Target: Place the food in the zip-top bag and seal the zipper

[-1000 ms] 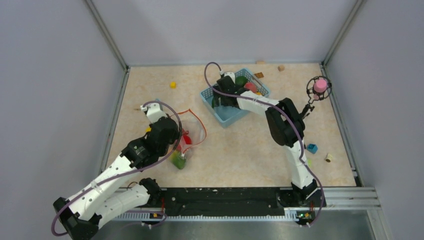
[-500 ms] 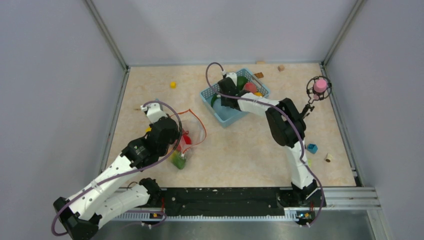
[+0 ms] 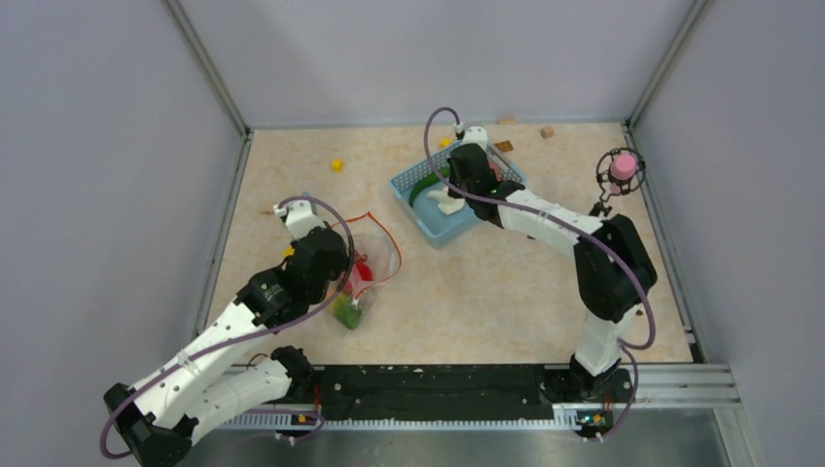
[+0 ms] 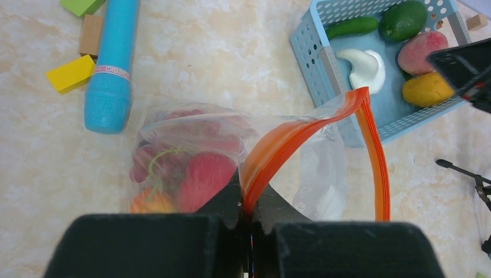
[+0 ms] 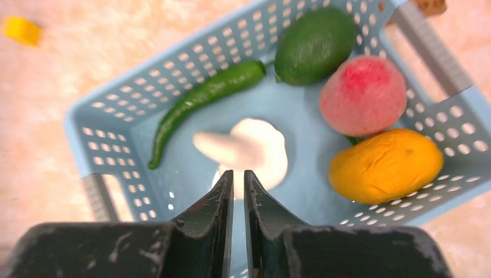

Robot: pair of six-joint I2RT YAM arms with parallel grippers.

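The zip-top bag (image 4: 191, 139) lies crinkled on the table with red (image 4: 202, 179) and orange (image 4: 150, 202) food inside. My left gripper (image 4: 249, 202) is shut on the zipper (image 4: 301, 130), holding the bag's mouth up in an arch. In the top view the bag (image 3: 375, 255) (image 3: 350, 284) sits by the left gripper. My right gripper (image 5: 238, 174) hovers over the blue basket (image 5: 116, 116), jaws almost together with nothing between them. In the basket lie a green chili (image 5: 202, 98), a round green fruit (image 5: 314, 45), a pink peach (image 5: 362, 95), a yellow mango (image 5: 385, 165) and a white piece (image 5: 249, 147).
A light-blue stick (image 4: 113, 58) and yellow (image 4: 70, 73) and tan (image 4: 91, 35) blocks lie left of the bag. A pink object on a black stand (image 3: 621, 167) is at the far right. A blue block (image 3: 607, 288) and a yellow block (image 3: 336, 164) lie loose.
My right gripper has shut and shifted from the basket's left side toward its back right, taking nothing. The white piece now shows uncovered. The left arm has not moved.
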